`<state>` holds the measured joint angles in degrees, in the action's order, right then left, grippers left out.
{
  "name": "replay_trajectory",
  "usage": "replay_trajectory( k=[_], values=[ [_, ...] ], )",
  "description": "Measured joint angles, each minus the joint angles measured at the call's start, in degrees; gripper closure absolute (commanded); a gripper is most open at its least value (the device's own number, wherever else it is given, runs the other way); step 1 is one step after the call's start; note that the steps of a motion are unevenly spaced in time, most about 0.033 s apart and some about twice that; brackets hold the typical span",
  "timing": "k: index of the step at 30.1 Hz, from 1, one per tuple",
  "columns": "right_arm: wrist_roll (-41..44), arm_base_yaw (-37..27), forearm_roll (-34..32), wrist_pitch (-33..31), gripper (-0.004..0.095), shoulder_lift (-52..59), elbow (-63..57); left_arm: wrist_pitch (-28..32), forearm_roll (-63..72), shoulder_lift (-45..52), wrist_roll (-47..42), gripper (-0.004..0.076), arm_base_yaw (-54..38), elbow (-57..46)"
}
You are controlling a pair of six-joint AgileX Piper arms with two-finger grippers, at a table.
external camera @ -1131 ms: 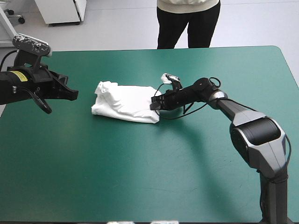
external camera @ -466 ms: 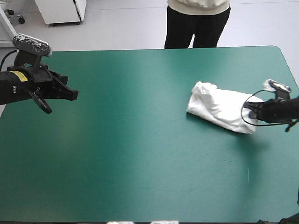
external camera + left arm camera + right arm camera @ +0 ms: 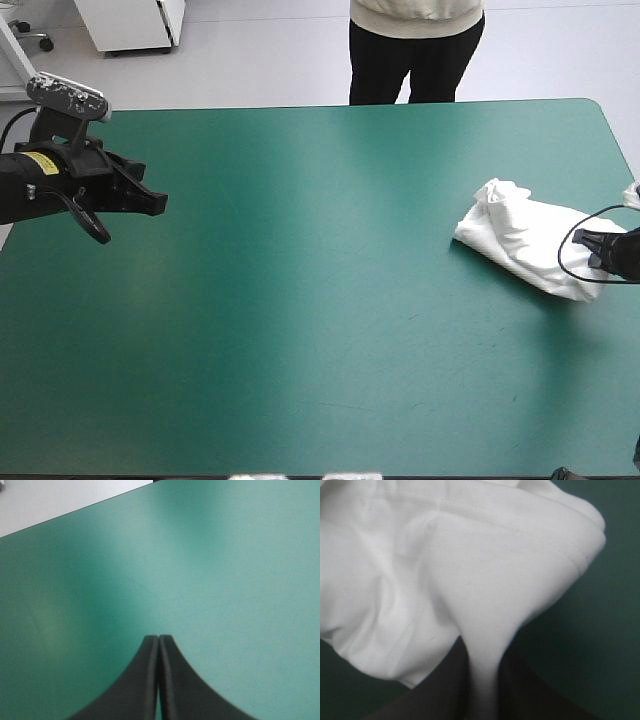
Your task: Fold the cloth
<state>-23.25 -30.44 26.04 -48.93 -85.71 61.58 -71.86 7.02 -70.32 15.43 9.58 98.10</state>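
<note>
T-shirt [image 3: 522, 235]: white folded bundle, right-hand end held up off the teal-green cover [image 3: 300, 330]. Close to the table's right edge, roughly midway between far and near edges. Set at a slant: bunched, lumpy end toward the table's middle and far side, smoother end toward the right edge. Soft wrinkles along its length.

Right gripper [image 3: 592, 245]: at the table's right edge, mostly cut off in the high view. Black fingers at the bundle's right-hand end, touching it. In the right wrist view, right gripper [image 3: 482, 652] pinched all but closed on the cloth, a narrow fold of white drawn down between the two fingers. T-shirt [image 3: 470, 565] spread ahead of the fingers, a stitched hem running across it, rounded fold at one side. Cover showing beside and beyond the cloth.

Left gripper [image 3: 155, 203]: held above the cover near the table's left edge, well apart from the T-shirt, pointed toward the table's middle. In the left wrist view, left gripper [image 3: 158, 640] pressed together into one pointed arch, cover ahead and the table's far edge beyond.
</note>
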Motion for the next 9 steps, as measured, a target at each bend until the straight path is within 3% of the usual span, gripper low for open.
replay_trajectory(
  k=[4, 6, 9],
  values=[
    [-0.81, 0.00, 0.59, -0.53, 0.0137, 0.06, 0.00, 0.00, -0.05, 0.00, 0.01, 0.0733, 0.00, 0.00],
    [-1.27, 0.00, 2.11, -1.25, 0.0041, 0.17, 0.00, 0.00, -0.05, 0.00, 0.01, 0.0733, 0.00, 0.00],
    [-1.38, 0.00, 4.60, -4.28, 0.0026, 0.28, 0.30, 0.00, -0.05, 0.05, 0.01, 0.0733, 0.00, 0.00]
  ],
)
